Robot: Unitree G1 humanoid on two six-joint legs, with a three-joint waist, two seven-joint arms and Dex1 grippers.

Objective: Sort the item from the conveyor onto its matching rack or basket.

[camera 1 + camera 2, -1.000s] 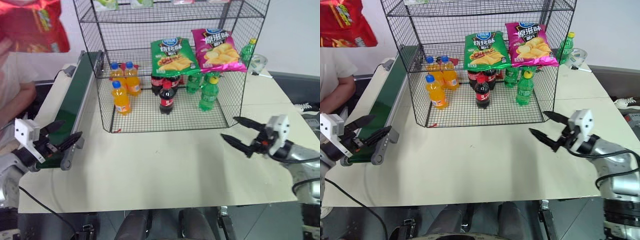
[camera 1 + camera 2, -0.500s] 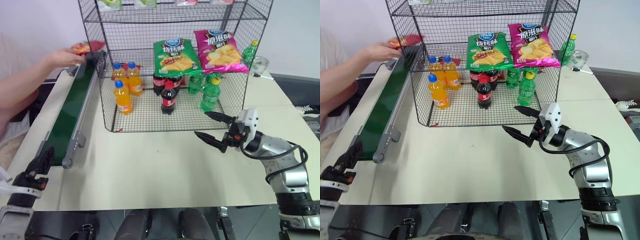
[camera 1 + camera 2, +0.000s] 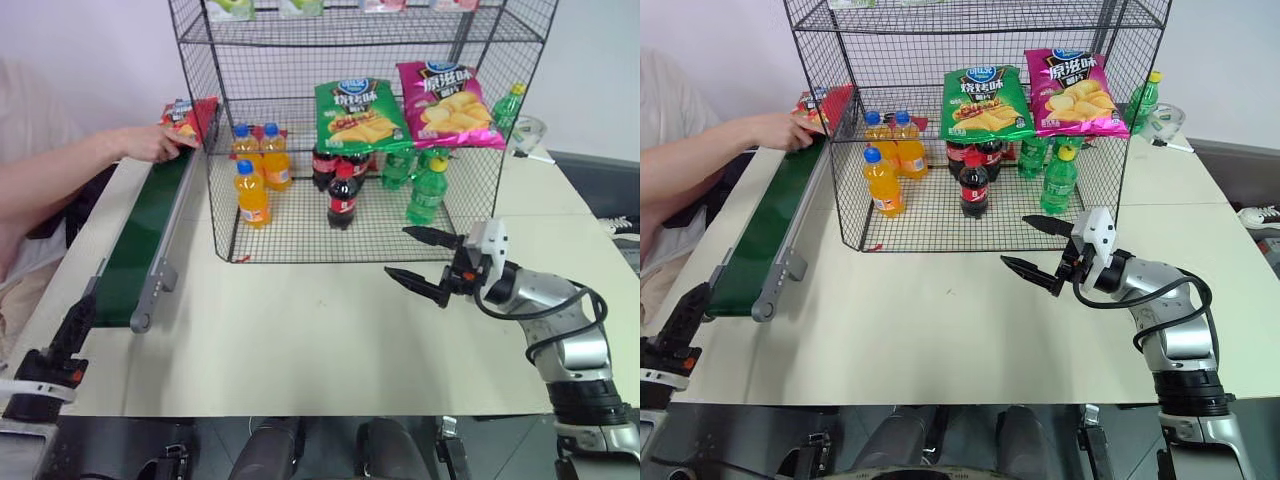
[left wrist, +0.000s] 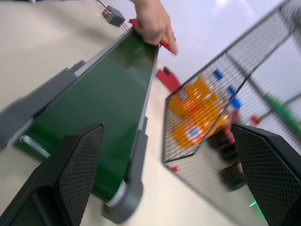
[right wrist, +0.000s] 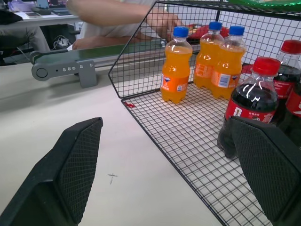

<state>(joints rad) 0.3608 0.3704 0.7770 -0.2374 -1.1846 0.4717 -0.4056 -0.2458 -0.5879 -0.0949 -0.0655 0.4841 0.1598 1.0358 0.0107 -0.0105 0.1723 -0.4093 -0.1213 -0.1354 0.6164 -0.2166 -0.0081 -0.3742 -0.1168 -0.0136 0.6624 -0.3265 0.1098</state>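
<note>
Black fingers of the right gripper (image 3: pixel 428 262) stand wide apart and hold nothing. This gripper hangs above the table (image 3: pixel 300 340), just in front of the open side of the rack (image 3: pixel 350 130), and it points toward the robot's left. In the right wrist view its fingers (image 5: pixel 75 160) frame the orange bottles (image 5: pixel 207 61) and the cola bottles (image 5: pixel 249 103) on the bottom shelf.

Left gripper (image 4: pixel 169 174) also has its fingers (image 4: pixel 70 174) spread wide, with nothing between them. It is low at the near left corner of the table (image 3: pixel 50 350), just before the near end of the conveyor (image 3: pixel 140 250), and it looks along the green belt.

Red bag (image 3: pixel 185 115) lies at the far end of the conveyor, well apart from both grippers. A person's hand (image 3: pixel 155 143) is on it there, next to the upper left corner of the rack. In the left wrist view the same hand (image 4: pixel 153 21) covers most of the bag, so only a red edge (image 4: pixel 164 44) shows.

On the rack's middle shelf lie a green bag (image 3: pixel 352 112) and a pink bag (image 3: pixel 448 102) side by side. Below them stand green bottles (image 3: pixel 425 190), to the right of the cola bottles. One more green bottle (image 3: pixel 508 108) stands behind the rack on the right.
</note>
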